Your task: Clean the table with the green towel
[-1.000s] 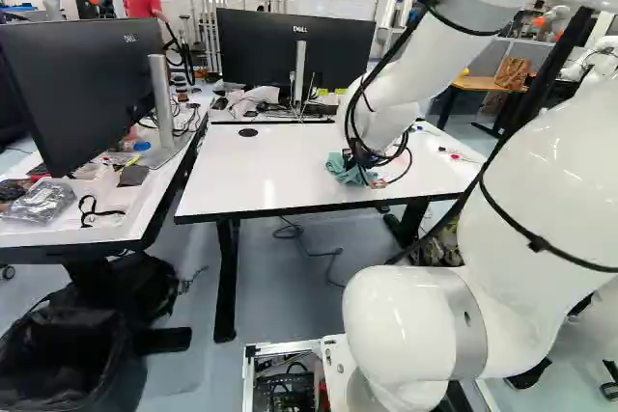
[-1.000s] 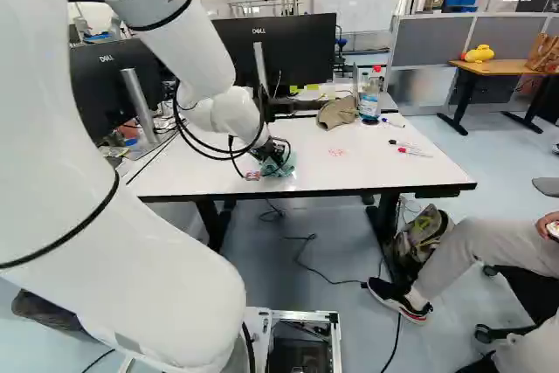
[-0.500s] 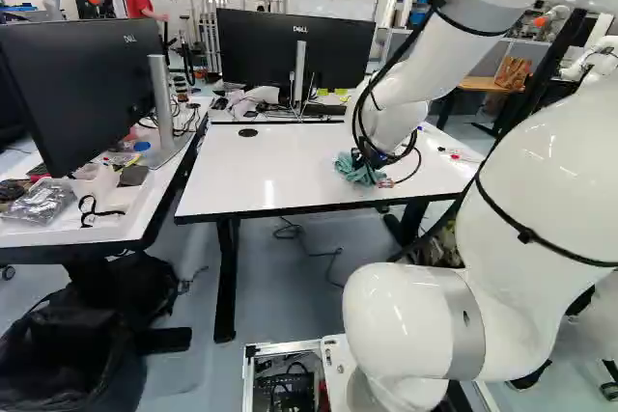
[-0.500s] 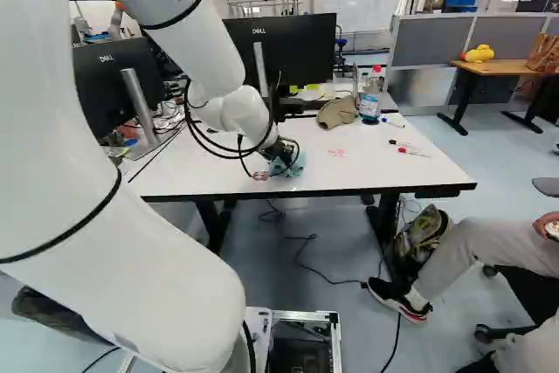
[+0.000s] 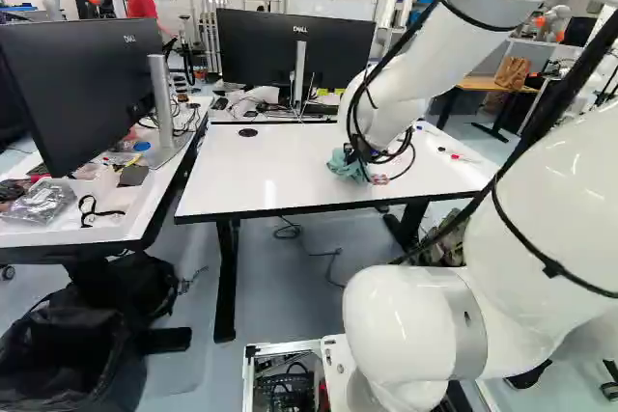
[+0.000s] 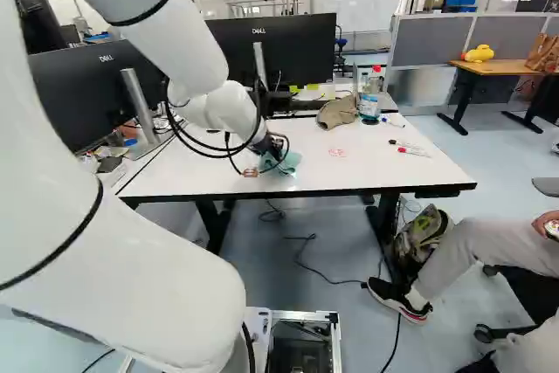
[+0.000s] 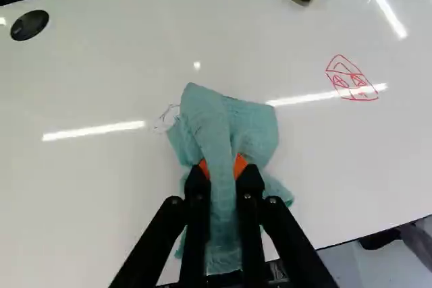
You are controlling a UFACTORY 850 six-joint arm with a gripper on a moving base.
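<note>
The wiping step appears to be in hand: the tool [image 7: 223, 166] grips the green towel [image 7: 233, 123] between its two orange-padded fingers, and the towel rests bunched on the bench [image 7: 101, 193], left of the red drawing [image 7: 352, 80] in the right base view. A faint scribble [image 7: 167, 118] shows beyond the towel from the red drawing; the next move calls for light, level pressure across that scribble, then a pass over the red drawing.

claw [image 6: 267, 145] and green towel [image 6: 286, 162] farther left across the table [image 6: 376, 166] than half a second ago
</note>
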